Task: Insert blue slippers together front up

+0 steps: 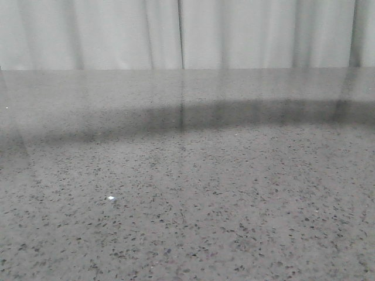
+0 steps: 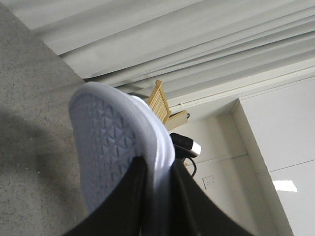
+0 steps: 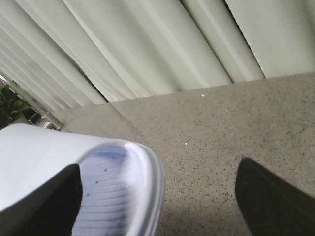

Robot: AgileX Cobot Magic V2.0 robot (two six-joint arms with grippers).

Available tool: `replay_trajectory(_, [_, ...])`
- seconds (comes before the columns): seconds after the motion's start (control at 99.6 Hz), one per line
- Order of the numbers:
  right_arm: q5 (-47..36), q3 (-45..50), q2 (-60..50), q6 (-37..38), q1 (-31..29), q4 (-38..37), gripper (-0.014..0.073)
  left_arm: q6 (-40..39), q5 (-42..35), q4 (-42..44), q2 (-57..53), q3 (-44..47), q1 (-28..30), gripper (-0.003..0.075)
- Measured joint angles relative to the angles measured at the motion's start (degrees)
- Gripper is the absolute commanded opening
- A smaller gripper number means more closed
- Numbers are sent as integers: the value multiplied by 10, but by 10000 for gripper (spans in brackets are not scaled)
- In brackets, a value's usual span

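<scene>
In the left wrist view one blue slipper (image 2: 106, 147) stands on edge, its triangle-patterned sole facing the camera. My left gripper (image 2: 157, 166) is shut on the slipper's sole edge, with a black finger (image 2: 123, 201) on each side. In the right wrist view the other blue slipper (image 3: 115, 189) shows its ridged footbed and pale rim. It lies against one finger (image 3: 47, 201) of my right gripper (image 3: 158, 168), which is open wide; the other finger (image 3: 270, 196) stands well apart from it. The front view shows neither slippers nor grippers.
A grey speckled surface (image 1: 193, 193) fills the front view, with pale curtains (image 1: 176, 32) behind it. The left wrist view also shows a wooden slatted piece (image 2: 160, 101), a black device (image 2: 184, 143) and a wall socket (image 2: 209, 182). Green leaves (image 3: 11, 105) sit at one edge of the right wrist view.
</scene>
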Motion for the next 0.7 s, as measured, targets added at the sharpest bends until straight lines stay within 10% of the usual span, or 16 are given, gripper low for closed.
replay_trajectory(0.703, [58, -1, -75, 13, -97, -8, 565, 14, 23, 19, 15, 2, -5, 16])
